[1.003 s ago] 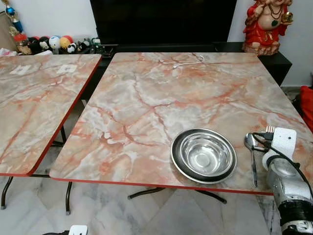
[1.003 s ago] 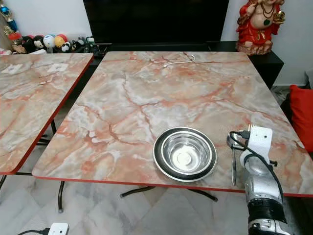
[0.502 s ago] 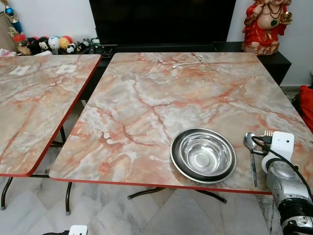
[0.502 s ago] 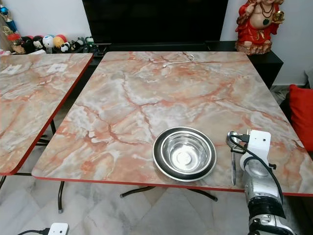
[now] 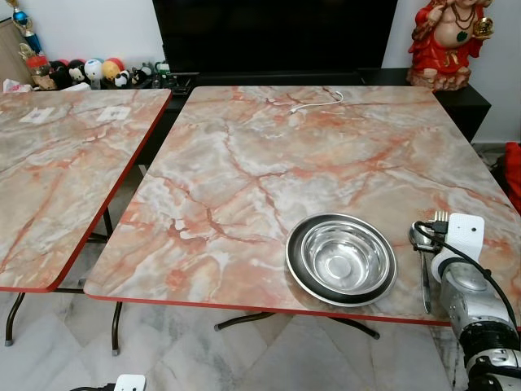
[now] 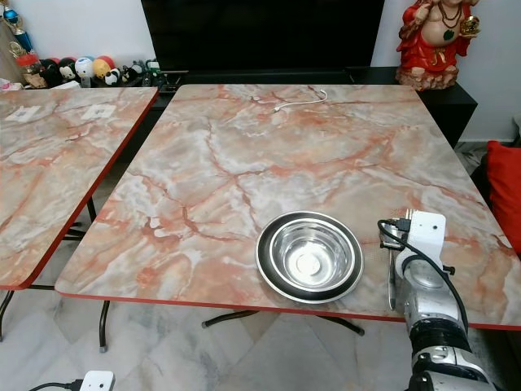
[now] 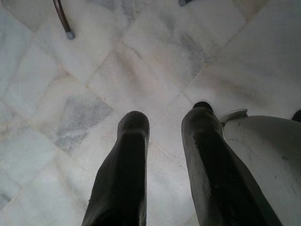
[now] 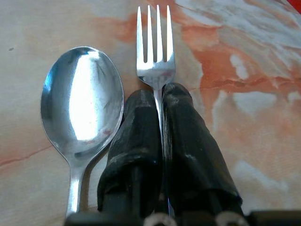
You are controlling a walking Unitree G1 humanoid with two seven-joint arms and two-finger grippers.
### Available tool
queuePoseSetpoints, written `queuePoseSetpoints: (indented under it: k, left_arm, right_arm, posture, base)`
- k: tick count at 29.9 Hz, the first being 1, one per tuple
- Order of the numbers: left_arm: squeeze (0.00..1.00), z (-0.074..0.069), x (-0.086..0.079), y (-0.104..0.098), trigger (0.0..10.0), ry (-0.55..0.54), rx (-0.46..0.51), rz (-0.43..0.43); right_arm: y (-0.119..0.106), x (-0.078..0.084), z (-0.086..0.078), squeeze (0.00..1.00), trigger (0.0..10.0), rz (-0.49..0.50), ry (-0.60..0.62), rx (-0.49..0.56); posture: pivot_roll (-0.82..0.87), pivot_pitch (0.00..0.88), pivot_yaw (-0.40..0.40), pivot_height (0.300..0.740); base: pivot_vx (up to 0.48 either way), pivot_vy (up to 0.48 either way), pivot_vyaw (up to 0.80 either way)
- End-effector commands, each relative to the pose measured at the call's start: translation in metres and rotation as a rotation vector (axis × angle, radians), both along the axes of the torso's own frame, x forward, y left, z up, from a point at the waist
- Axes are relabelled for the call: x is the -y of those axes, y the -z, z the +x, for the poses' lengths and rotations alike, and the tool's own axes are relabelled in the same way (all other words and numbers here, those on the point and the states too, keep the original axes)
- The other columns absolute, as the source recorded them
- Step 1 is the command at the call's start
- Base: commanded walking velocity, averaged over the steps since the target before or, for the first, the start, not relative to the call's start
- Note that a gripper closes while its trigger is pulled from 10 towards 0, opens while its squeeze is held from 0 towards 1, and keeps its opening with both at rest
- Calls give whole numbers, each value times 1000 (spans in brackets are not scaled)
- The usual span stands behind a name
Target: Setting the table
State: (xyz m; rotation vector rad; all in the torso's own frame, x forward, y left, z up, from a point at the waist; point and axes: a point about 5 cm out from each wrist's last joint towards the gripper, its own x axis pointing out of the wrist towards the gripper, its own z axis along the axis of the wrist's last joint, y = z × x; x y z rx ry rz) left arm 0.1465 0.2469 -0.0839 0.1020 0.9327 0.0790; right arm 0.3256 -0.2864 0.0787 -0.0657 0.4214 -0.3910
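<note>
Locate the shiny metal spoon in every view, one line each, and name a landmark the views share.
Left eye view: the shiny metal spoon lies on the marble-patterned table's near right edge, just right of the round steel bowl.
Right eye view: same spot, beside the bowl.
Left wrist view: not in it.
Right wrist view: bowl-up, apart from the silver fork that the right hand pinches.
Shared landmark: the fork's tines.

My matt black rubbery right gripper (image 8: 162,99) pinches a polished steel fork (image 8: 155,52) beside the mirror-bright steel spoon (image 8: 81,101). Left of the spoon, a glossy round steel bowl (image 5: 341,259) gleams on the smooth, marble-patterned laminate table (image 5: 269,155).
</note>
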Motion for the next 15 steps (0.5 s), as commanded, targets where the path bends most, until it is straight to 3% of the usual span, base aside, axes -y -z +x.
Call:
queuePoseSetpoints:
  k: [1,9,10,11,13,14,15]
  left_arm:
    - [0,-4,-4,1,10000,3,-27,11]
    - [0,-3,-4,1,10000,5,-26,11]
    - [0,-3,-4,1,10000,5,-26,10]
    - [0,-3,-4,1,10000,4,-26,10]
    - [0,-3,-4,1,10000,4,-26,10]
    - [0,-3,-4,1,10000,4,-26,10]
    - [0,-3,-4,1,10000,4,-27,10]
  right_arm:
    - [-1,2,1,0,10000,-8,2,-4]
    - [1,4,-1,4,10000,-13,10,-8]
    - [2,3,-1,141,10000,-11,8,-10]
    - [2,3,-1,522,10000,-11,12,-11]
    - [2,3,-1,631,10000,-10,11,-11]
    - [2,2,-1,1000,10000,-8,8,-11]
    - [2,1,0,1000,10000,-7,6,-11]
  posture:
    - [-48,20,61,740]
    - [-49,20,61,740]
    - [-48,19,61,740]
    - [-46,19,60,740]
    - [-47,21,62,740]
    - [-47,21,62,740]
    - [-47,20,62,740]
  base:
    - [0,0,0]
    - [0,0,0]
    - [0,0,0]
    - [0,0,0]
    - [0,0,0]
    - [0,0,0]
    - [0,0,0]
